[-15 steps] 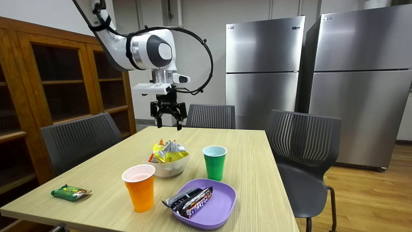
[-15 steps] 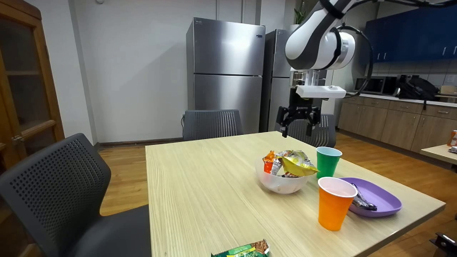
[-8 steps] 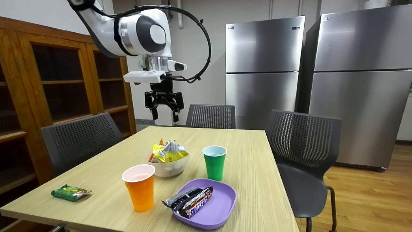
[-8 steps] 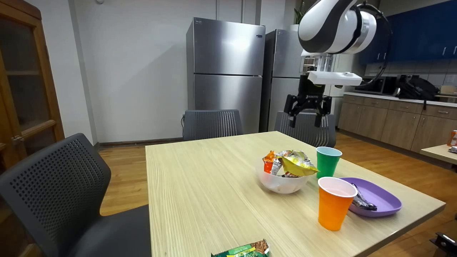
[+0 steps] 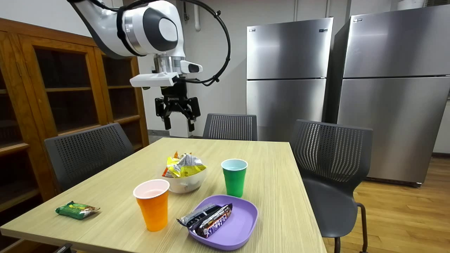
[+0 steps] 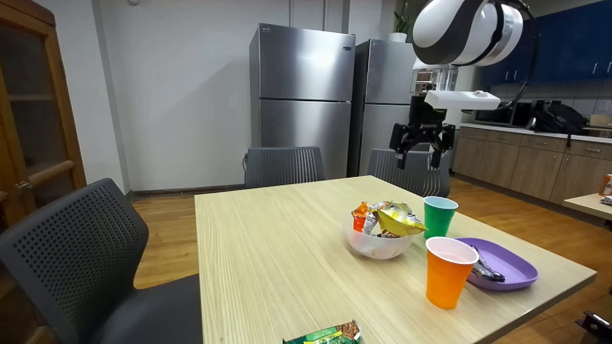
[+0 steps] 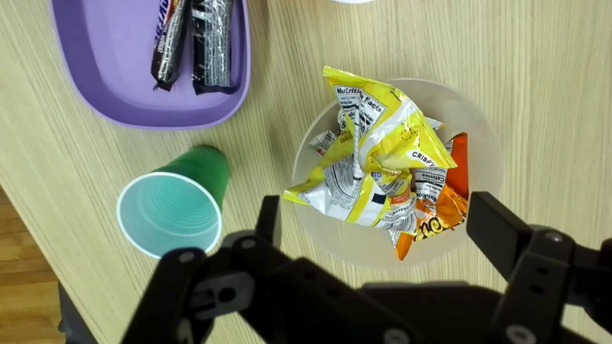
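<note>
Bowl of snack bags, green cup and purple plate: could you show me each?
Bowl [image 6: 377,248], in an exterior view: its outer wall.
Green cup [image 5: 235,181], in an exterior view: its outer side.
Purple plate [image 7: 119,59], in the wrist view: its bare base.

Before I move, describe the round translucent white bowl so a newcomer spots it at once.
On the pale wood-grain table, look for the tapered green plastic cup. Beside it sits the round translucent white bowl. Unlike that cup, the tapered orange plastic cup and the square purple plate, it holds a heap of crumpled yellow and orange snack packets.
</note>
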You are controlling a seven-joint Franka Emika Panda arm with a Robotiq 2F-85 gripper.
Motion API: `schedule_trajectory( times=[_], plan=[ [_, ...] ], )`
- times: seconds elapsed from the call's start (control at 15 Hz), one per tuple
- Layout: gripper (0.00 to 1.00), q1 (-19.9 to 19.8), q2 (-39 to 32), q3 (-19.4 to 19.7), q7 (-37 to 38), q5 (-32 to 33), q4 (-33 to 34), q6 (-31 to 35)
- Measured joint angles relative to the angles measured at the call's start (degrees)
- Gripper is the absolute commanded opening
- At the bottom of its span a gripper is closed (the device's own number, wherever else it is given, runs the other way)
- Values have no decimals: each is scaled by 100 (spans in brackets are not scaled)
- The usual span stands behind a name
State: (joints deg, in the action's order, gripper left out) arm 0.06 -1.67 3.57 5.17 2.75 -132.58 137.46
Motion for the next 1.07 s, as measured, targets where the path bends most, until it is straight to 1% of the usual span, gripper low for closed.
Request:
schedule_trajectory(
  times=[0.27, 0.47, 0.8, 1.07],
  plan=[
    [100, 1, -11, -10, 0, -1, -8, 2],
    [100, 48, -10, -140, -114, -1, -68, 2],
    [100, 373, 102, -541, -613, 131, -310, 10],
    [100, 672, 370, -850, -1071, 255, -697, 74]
  ],
)
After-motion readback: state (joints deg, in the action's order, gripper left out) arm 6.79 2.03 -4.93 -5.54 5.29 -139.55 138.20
